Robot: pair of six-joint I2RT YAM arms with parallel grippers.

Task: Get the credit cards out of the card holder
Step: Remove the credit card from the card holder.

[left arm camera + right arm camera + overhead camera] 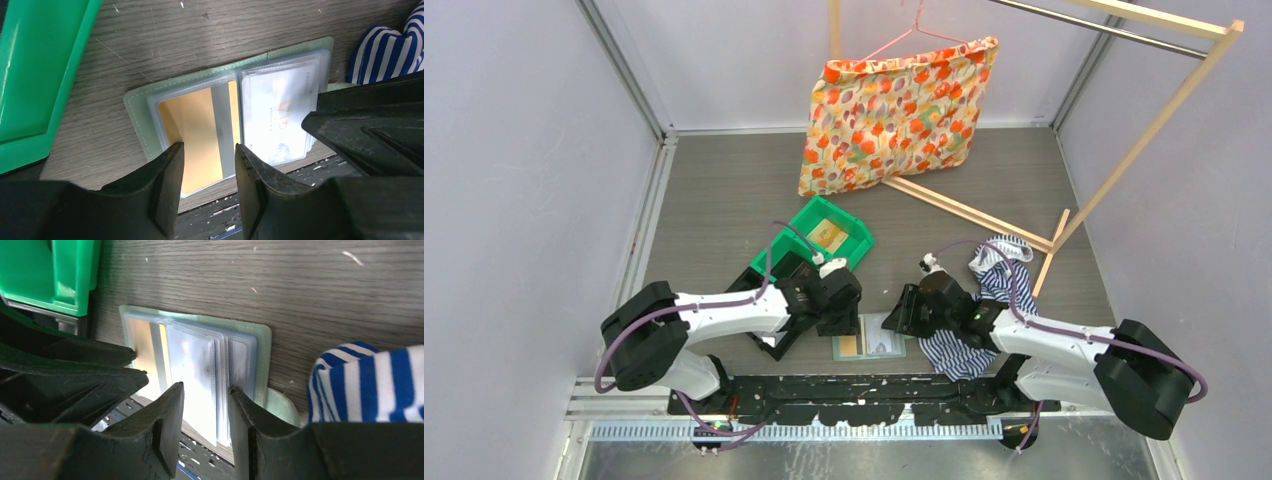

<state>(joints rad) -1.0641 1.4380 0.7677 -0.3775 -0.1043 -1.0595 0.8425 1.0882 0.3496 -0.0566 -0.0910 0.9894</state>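
The card holder (239, 75) is lying open and flat on the grey wood-grain desk (225, 30), at its near edge, between the two arms. We are noting a soft sage-green cover with a stitched rim and rounded corners. Clear, glossy plastic sleeves are stacking up on its inner face.

A tan-gold card (200, 130) with a grey stripe is sitting in the left sleeve. A greyish-white card (277, 120) with faint lettering is sitting in the right one. Both are thin, flat rectangles, and both are lying inside their sleeves. A rounded pale-green tab (282, 407) is sticking out at the holder's right side.

The left jaws, matte black and wedge-shaped, are standing apart over the near edge of the gold card, gripping nothing. The right jaws are likewise standing apart over the sleeves of the right half, closing on nothing that we can see.

A bright green hard-plastic bin (35, 75) is sitting near the holder on the left. A blue-and-white striped cloth (387, 47) is bunching up on its right.
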